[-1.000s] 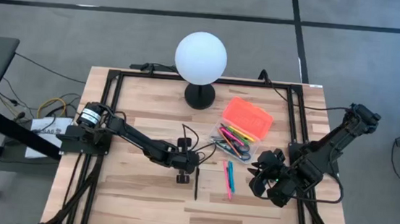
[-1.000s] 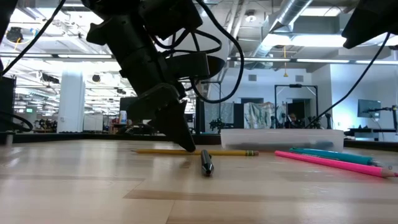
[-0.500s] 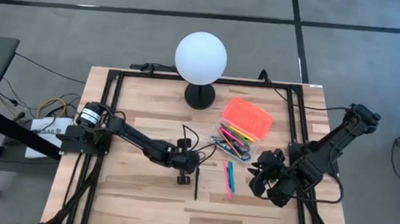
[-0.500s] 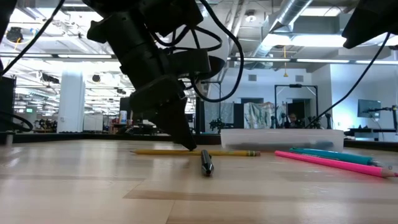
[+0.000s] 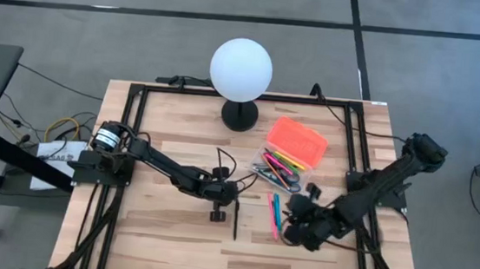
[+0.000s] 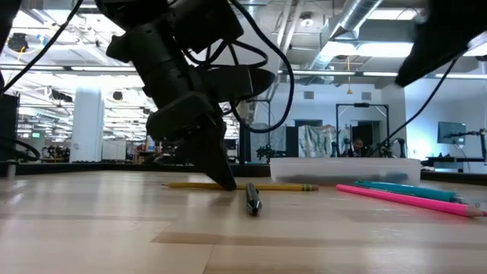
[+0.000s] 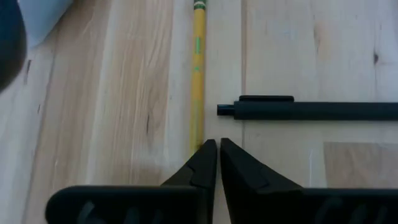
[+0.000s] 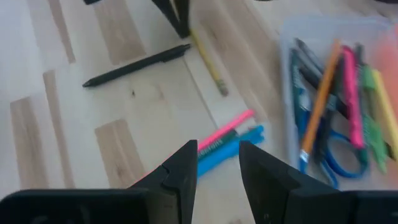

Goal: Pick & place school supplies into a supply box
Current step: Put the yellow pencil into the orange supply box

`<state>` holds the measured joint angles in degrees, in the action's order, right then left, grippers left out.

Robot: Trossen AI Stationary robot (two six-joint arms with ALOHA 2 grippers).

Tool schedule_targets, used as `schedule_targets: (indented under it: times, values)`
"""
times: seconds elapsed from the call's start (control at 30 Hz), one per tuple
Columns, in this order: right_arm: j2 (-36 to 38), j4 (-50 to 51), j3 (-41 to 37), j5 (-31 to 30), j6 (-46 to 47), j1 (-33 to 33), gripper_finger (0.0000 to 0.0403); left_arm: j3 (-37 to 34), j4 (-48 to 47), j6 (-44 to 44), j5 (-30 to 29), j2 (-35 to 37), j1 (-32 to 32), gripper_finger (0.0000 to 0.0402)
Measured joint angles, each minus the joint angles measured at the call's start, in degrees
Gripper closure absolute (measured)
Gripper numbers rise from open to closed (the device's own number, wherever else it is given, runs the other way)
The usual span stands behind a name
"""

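My left gripper (image 5: 218, 212) stands at mid-table, shut, its tips down at the tabletop on a yellow pencil (image 7: 198, 74) that lies flat. A black pen (image 7: 311, 110) lies just beside it. My right gripper (image 8: 217, 163) hovers open above a pink marker (image 8: 227, 129) and a blue marker (image 8: 233, 146) lying side by side on the table (image 5: 162, 232). The supply box (image 5: 279, 169) is a clear case at the back right holding scissors and several pens; its orange lid (image 5: 298, 140) lies behind it. My left gripper comes slanting down onto the pencil's shaft (image 7: 198, 138), which passes under one fingertip (image 7: 204, 158), beside the slit between the fingers and not in it. The pencil lies flat on the table. I cannot tell whether the tip touches it.
A white globe lamp (image 5: 241, 68) on a black foot stands at the table's far edge, left of the box. A black frame (image 5: 134, 99) runs around the tabletop. Bare wood lies along the near edge and on the left.
My right gripper has swung toward the table's left and come down, rolling as it went, and now hangs over the pink and blue markers. Its fingers have stayed open. The pencil, pen and markers have kept their places.
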<state>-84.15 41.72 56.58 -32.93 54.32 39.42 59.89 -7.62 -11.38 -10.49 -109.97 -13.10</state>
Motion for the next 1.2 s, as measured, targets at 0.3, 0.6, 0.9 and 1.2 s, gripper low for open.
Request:
schedule_targets:
  times: [0.3,0.6,0.9,1.2]
  values:
    - [-9.5,-14.1,0.0,2.4,-8.8,-5.4,0.0290,-0.6,0.0,-1.2,-8.2,1.8,-3.3,0.0357]
    - [-12.1,-22.3,0.0,4.5,-16.2,-9.0,0.0290,-0.5,-2.7,-0.6,-13.2,1.7,-4.0,0.0343]
    - [-14.8,-28.7,0.0,13.3,-22.4,-14.9,0.0290,-3.5,-1.2,-0.6,-12.5,1.9,-2.2,0.0328]
    - [-15.6,-30.2,0.0,13.6,-24.8,-17.0,0.0290,-4.6,-0.4,0.5,-8.5,1.9,-1.5,0.0316]
